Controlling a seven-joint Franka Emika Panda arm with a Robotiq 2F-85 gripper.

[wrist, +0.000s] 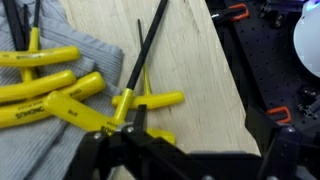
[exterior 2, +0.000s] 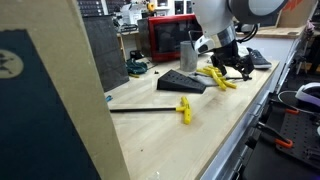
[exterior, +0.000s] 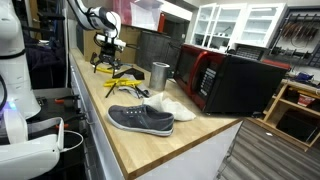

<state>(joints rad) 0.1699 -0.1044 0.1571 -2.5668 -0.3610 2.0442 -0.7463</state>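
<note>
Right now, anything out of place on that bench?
A grey shoe lies on the wooden counter among tools. One yellow T-handle key lies alone, apart from the bunch below the open gripper. Nothing looks spilled or broken.

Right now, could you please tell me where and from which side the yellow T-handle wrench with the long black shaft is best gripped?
I would grip its yellow handle beside the junction with the black shaft: it is thick, while the shaft is thin and lies flat on the wooden counter. Come straight down from above, since other handles crowd its side.
</note>
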